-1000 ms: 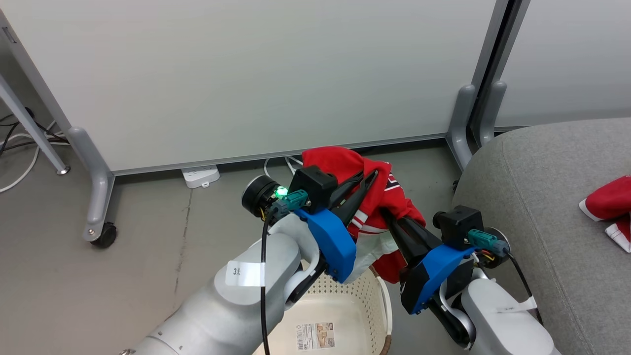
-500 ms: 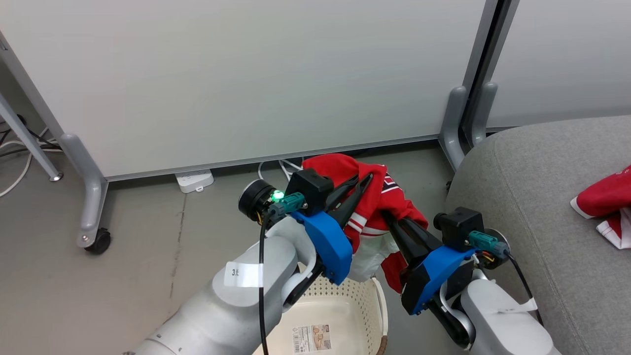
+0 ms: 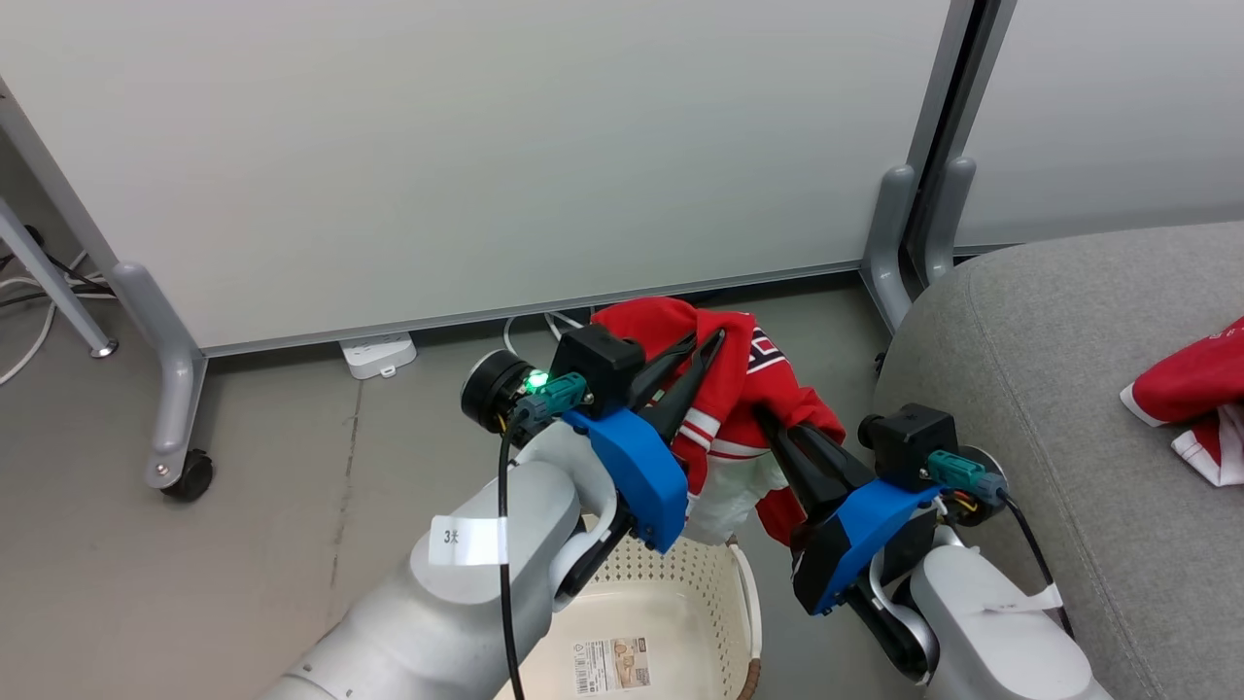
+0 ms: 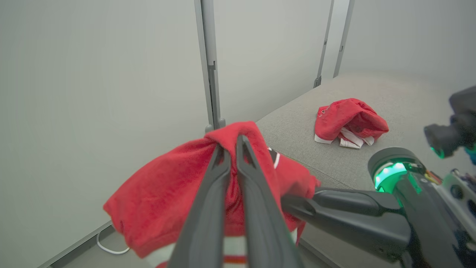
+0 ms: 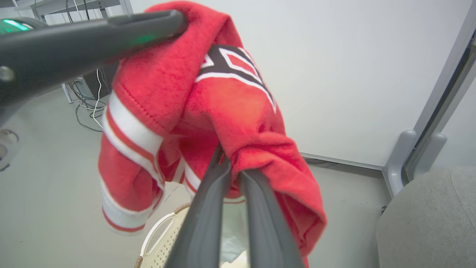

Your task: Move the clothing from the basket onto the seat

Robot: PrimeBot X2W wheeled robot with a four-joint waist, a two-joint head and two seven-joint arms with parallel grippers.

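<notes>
A white partition panel (image 3: 486, 146) stands behind, with a power strip (image 3: 376, 352) at its foot. Both arms reach forward and up over the basket (image 3: 700, 574). The left gripper (image 3: 707, 340) and the right gripper (image 3: 766, 420) have their fingers closed on one red garment (image 3: 729, 389). It hangs above the basket, and its white part perhaps touches the rim. A second red garment (image 3: 1181, 379) lies on the grey seat (image 3: 1030, 389).

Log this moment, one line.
left tool: shut on held garment | right tool: same | held garment: above basket | other garment: on seat
</notes>
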